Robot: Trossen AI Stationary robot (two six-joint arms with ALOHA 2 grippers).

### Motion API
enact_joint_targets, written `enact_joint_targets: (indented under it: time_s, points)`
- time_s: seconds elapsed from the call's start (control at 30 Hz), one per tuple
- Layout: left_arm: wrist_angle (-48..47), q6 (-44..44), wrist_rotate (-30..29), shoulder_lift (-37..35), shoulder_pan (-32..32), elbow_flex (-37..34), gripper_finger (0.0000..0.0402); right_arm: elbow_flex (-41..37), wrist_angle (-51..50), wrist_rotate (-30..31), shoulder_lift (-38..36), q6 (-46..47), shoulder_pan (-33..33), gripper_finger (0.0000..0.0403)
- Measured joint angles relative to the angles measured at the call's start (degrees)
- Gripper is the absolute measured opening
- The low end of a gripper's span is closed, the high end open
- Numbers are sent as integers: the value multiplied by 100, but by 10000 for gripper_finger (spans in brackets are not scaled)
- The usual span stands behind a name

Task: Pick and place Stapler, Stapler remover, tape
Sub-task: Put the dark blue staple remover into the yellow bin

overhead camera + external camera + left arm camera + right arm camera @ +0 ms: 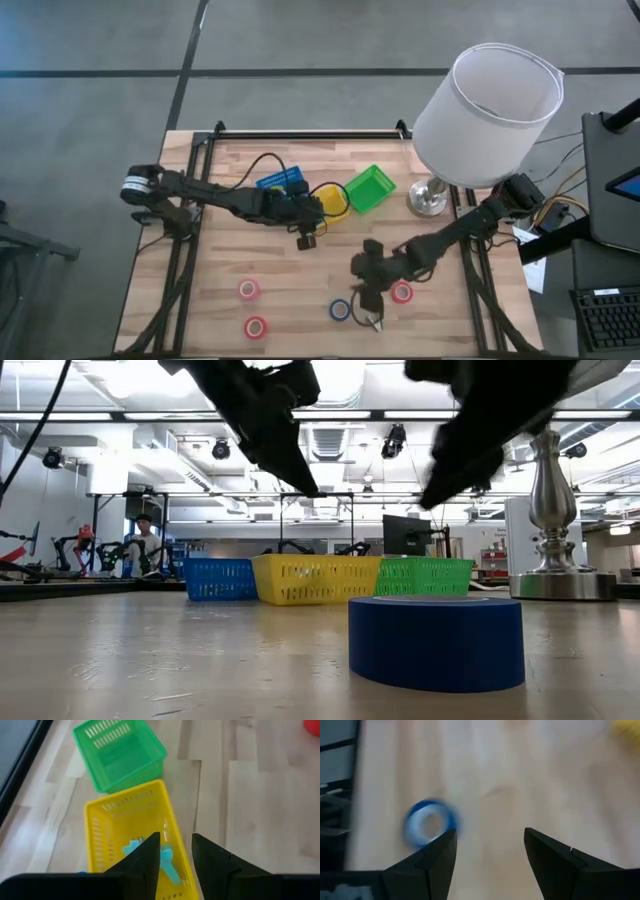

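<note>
The right tool (pixel 371 318) is held with its jaws wide and empty above the near middle of the tabletop (pixel 300 300), just beside the blue tape roll (pixel 341 309). A pink-red roll (pixel 402 292) lies just to the right of it, and two more pink-red rolls (pixel 249 289) (pixel 256 327) lie well to the left along the near side. The left tool (pixel 176 851) is seen over the yellow bin (pixel 105 840), jaws parted a little and holding nothing; a light blue item (pixel 165 862), perhaps the stapler remover, lies inside that bin. The green bin (pixel 370 187) and the blue bin (pixel 279 181) stand on either side of the yellow one at the far side.

The step in hand is judged to be the pickup of the blue roll. To do it well, the right tool should be centred so that the ring's wall, or the whole ring, is straddled before descent, and the jaws closed only once the tips are near the wood. The neighbouring pink-red roll should not be nudged.

No brand, label or writing can be read on the rolls or bins.
</note>
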Motion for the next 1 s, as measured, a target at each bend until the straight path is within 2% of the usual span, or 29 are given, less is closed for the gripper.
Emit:
enact_joint_targets:
  time_s: [0.1,0.17,0.4,0.73,1.0]
  points:
    - [-35,-28,-2,18,-102,-3,114,209,-303,-455,0,642,241,226]
    - [-50,-149,0,33,-170,-3,112,330,-393,-526,0,963,398,226]
    - [-72,-516,-2,44,-339,-5,111,510,-555,-458,0,1787,760,226]
    - [141,-392,-512,44,-336,-5,108,47,-519,-458,4,4704,1372,226]
    - [418,-34,-540,44,-336,-6,108,-47,-492,-313,194,6064,1747,226]
